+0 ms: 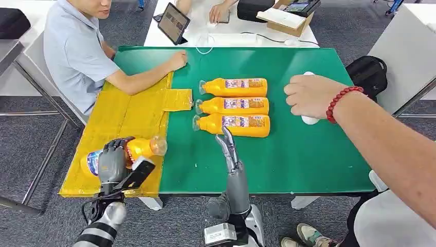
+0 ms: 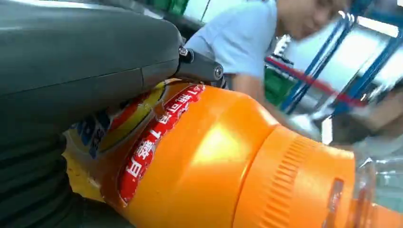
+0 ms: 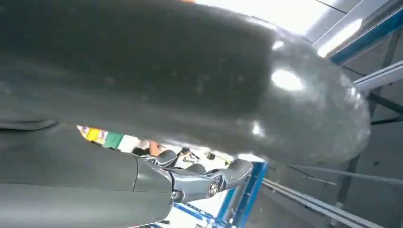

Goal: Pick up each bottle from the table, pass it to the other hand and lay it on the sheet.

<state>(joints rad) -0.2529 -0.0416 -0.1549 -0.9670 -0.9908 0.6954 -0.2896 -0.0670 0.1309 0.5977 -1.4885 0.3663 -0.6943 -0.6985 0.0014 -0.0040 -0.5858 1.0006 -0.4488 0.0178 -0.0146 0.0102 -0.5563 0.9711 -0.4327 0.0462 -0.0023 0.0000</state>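
My left hand (image 1: pixel 114 160) grips an orange bottle (image 1: pixel 138 150) lying sideways over the yellow sheet (image 1: pixel 126 116) near its front edge; the same bottle (image 2: pixel 214 161) fills the left wrist view under the thumb. Three more orange bottles (image 1: pixel 234 87) (image 1: pixel 232 106) (image 1: pixel 232 125) lie side by side on the green table (image 1: pixel 288 159), caps pointing left. My right hand (image 1: pixel 228 146) reaches up toward the nearest of them with its fingers straight and apart, holding nothing; its fingers (image 3: pixel 199 178) also appear below the thumb in the right wrist view.
A seated person in a grey shirt rests a forearm (image 1: pixel 149 74) on the sheet's far end. Another person's hand (image 1: pixel 311 95) with a red bead bracelet hovers over the table's right side, over a white object (image 1: pixel 309 119). A tablet (image 1: pixel 173 23) and boxes sit on the white table behind.
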